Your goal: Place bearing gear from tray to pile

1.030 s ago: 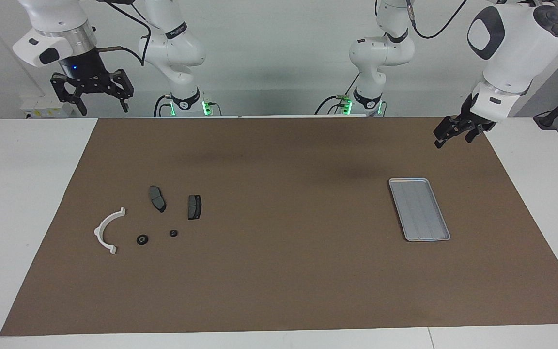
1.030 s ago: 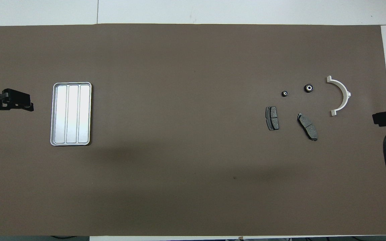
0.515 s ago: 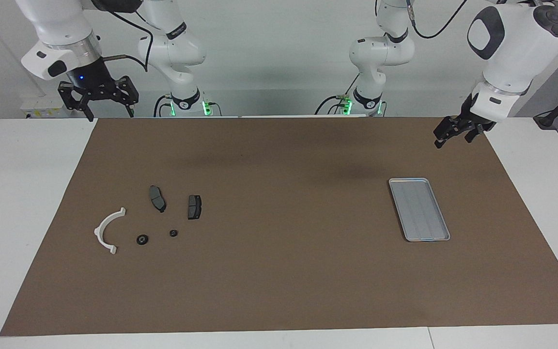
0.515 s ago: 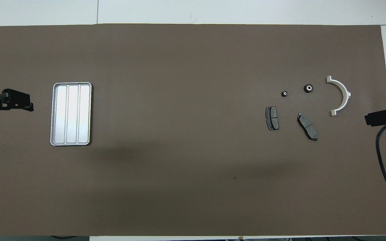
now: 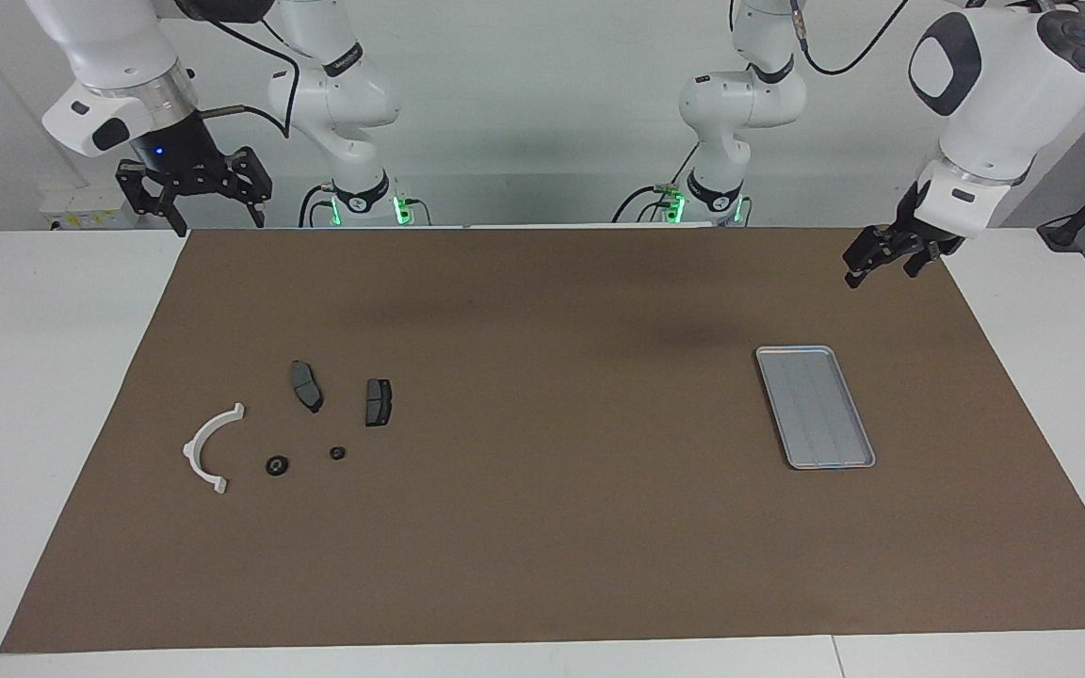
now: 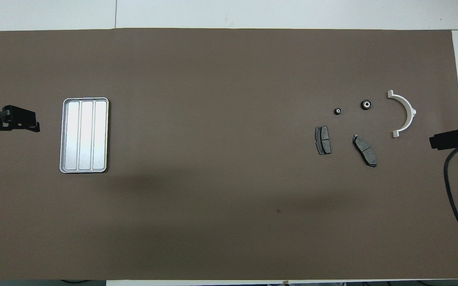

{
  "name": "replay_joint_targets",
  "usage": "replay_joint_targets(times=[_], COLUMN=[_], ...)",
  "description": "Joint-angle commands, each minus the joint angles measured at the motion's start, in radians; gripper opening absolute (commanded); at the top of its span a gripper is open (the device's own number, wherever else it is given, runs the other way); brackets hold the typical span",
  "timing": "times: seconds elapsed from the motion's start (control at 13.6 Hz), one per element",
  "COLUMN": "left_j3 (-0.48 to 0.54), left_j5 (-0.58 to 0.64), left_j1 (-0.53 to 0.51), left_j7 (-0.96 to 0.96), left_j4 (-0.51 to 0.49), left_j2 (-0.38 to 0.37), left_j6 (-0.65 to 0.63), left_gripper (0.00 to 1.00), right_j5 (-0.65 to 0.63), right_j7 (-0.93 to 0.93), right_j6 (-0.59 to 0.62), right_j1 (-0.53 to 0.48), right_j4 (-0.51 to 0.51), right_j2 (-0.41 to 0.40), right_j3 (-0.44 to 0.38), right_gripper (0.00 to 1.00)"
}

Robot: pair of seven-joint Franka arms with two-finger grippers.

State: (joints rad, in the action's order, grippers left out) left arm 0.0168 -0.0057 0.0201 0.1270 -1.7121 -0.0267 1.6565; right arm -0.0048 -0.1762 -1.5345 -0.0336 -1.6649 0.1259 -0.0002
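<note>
The silver ridged tray (image 5: 814, 405) (image 6: 84, 135) lies on the brown mat toward the left arm's end, with nothing in it. Toward the right arm's end sits the pile: a white half-ring bracket (image 5: 210, 449) (image 6: 404, 113) and two dark pads (image 5: 306, 385) (image 5: 378, 401). Two small round black bearing gears (image 5: 277, 465) (image 5: 337, 453) lie on the mat within the pile, beside the bracket. My right gripper (image 5: 218, 221) (image 6: 431, 142) hangs open and empty, high over the mat's end by the pile. The left gripper (image 5: 858, 273) (image 6: 36, 126) hovers open and empty over the mat's end beside the tray.
The brown mat (image 5: 542, 527) covers most of the white table (image 5: 34, 377). A black cable (image 6: 453, 190) loops down from the right arm at the mat's end. Both arm bases stand at the robots' edge of the table.
The right gripper has drifted slightly inward over the mat's end near the pile. The left arm, the tray and the parts have not moved.
</note>
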Motion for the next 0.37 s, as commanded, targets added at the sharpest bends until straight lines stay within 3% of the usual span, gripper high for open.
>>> replay_joint_targets(times=[0.0, 0.29], left_j3=[-0.001, -0.001], left_j5=[0.021, 0.021], left_j1=[0.001, 0.001], left_j7=[-0.009, -0.009], left_j4=[-0.004, -0.007], left_j2=[-0.016, -0.016], left_j6=[-0.003, -0.003], left_gripper=[1.00, 1.00], right_j5=[0.028, 0.028], right_j7=[0.035, 0.035], right_j6=[0.016, 0.016], right_j1=[0.006, 0.006], right_j4=[-0.006, -0.006], right_j2=[0.011, 0.011], right_j3=[-0.009, -0.009], right_gripper=[1.00, 1.00])
